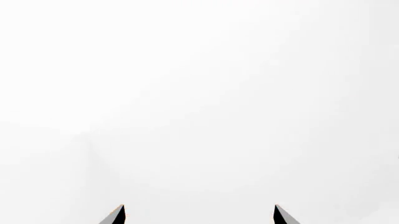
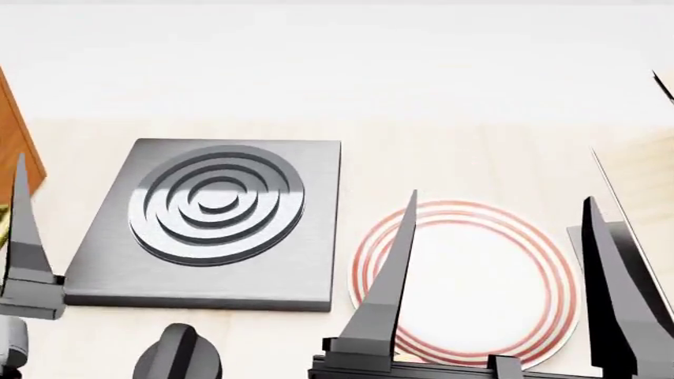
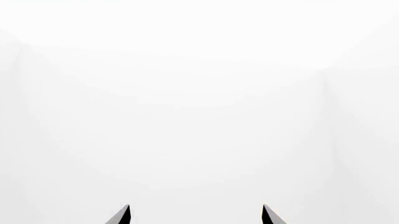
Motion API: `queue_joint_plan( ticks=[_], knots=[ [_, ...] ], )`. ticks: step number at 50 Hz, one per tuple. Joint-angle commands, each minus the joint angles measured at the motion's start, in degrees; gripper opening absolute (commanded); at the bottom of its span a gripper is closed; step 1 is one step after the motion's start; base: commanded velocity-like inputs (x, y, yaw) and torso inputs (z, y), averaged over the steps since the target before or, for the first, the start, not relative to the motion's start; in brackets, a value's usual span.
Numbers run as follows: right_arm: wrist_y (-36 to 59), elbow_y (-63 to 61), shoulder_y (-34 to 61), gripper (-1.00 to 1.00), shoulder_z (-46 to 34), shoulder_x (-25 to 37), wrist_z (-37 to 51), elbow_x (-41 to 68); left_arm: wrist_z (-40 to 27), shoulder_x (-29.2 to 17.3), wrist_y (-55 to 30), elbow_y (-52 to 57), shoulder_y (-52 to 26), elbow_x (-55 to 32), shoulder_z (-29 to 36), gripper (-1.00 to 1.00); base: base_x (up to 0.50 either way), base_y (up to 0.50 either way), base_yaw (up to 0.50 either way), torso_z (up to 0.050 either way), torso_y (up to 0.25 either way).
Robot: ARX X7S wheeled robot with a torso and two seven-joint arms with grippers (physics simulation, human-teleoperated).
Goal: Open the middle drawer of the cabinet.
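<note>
Only a narrow orange-brown edge of the cabinet [image 2: 15, 130] shows, at the far left of the head view. Its drawers, the middle drawer and the brass handles are out of view. My left gripper [image 1: 199, 213] is open and empty; one of its fingers [image 2: 24, 229] stands at the head view's left edge, close to the cabinet edge. My right gripper [image 2: 500, 268] is open and empty, its two fingers spread wide above a plate. Both wrist views show only blank white beyond the fingertips.
A dark grey stove plate [image 2: 116, 272] with concentric rings lies on the pale wooden counter [image 2: 443, 162]. A white plate with red rings [image 2: 479, 272] lies to its right. A pale wood unit [image 2: 645, 178] stands at the right edge. A white wall runs behind.
</note>
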Motion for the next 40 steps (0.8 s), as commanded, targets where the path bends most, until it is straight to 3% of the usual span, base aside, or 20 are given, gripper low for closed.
queue_joint_plan(
  ticks=[1,10,28,40],
  knots=[
    [0.0,-0.3,-0.1,1.0,0.0,0.4,0.4,0.3,5.6,-9.2,3.0,-8.6,-4.0,7.8,6.7,1.0,0.0,0.0,0.0,0.0,0.0],
    [0.3,-0.9,-0.1,1.0,-0.1,0.9,0.8,0.2,11.8,-11.2,5.8,-15.0,-10.2,10.6,11.5,1.0,0.0,0.0,0.0,0.0,0.0],
    [0.1,-0.7,0.4,1.0,0.0,1.3,1.1,1.2,19.3,-6.2,8.8,-35.8,-22.9,11.1,17.6,1.0,0.0,0.0,0.0,0.0,0.0],
    [0.0,-0.4,0.7,1.0,-0.3,1.7,1.5,1.0,20.3,-0.7,9.3,-50.7,-30.1,11.9,20.1,1.0,0.0,0.0,0.0,0.0,0.0]
  ],
)
